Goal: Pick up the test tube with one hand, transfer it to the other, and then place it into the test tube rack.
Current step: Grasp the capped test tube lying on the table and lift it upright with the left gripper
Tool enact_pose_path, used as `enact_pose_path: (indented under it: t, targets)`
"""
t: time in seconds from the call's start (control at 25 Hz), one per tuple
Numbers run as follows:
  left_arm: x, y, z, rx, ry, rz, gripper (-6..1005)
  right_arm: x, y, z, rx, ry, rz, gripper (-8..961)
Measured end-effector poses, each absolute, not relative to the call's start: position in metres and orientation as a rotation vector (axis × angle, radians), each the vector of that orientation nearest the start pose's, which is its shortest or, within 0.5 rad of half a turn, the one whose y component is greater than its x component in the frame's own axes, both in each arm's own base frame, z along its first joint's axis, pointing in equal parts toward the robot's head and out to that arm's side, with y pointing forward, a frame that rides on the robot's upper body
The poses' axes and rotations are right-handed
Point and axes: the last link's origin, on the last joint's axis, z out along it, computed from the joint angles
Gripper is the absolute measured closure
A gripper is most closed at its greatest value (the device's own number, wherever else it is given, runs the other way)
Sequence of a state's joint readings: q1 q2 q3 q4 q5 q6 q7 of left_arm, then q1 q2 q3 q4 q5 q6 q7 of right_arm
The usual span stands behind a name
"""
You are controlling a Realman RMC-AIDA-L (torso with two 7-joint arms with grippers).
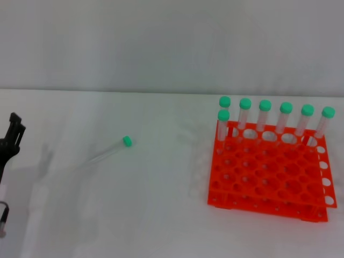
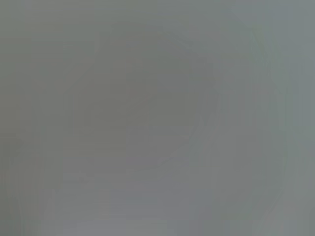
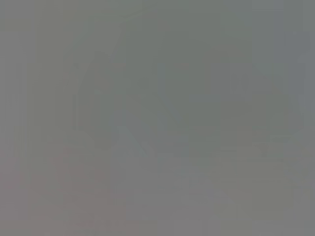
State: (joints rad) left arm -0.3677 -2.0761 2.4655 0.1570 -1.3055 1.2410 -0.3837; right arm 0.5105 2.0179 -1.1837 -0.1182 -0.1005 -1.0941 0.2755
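Note:
A clear test tube (image 1: 110,150) with a green cap lies on its side on the white table, left of centre in the head view. The orange-red test tube rack (image 1: 269,172) stands at the right, with several green-capped tubes (image 1: 263,115) upright in its back row and one at its back left corner. My left gripper (image 1: 12,137) is a black shape at the far left edge, well left of the lying tube and apart from it. My right gripper is out of view. Both wrist views show only a flat grey blur.
The white table (image 1: 161,215) runs to a pale wall at the back. A small metal part (image 1: 3,217) of the left arm shows at the lower left edge.

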Motion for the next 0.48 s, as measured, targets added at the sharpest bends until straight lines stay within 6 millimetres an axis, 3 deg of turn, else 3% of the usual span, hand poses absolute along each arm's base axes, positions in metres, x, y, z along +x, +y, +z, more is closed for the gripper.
enact_pose_path:
  t: [0.24,0.48]
  targets:
    - [-0.368,0.328,0.044,-1.301,-0.912,-1.04,169,0.347,0.374,0.063,-1.424,0.527,0.676,110]
    - [-0.366,0.359,0.101,-1.554,-1.084,-1.119,170,0.344,0.378,0.063,-1.438,0.49,0.638,110]
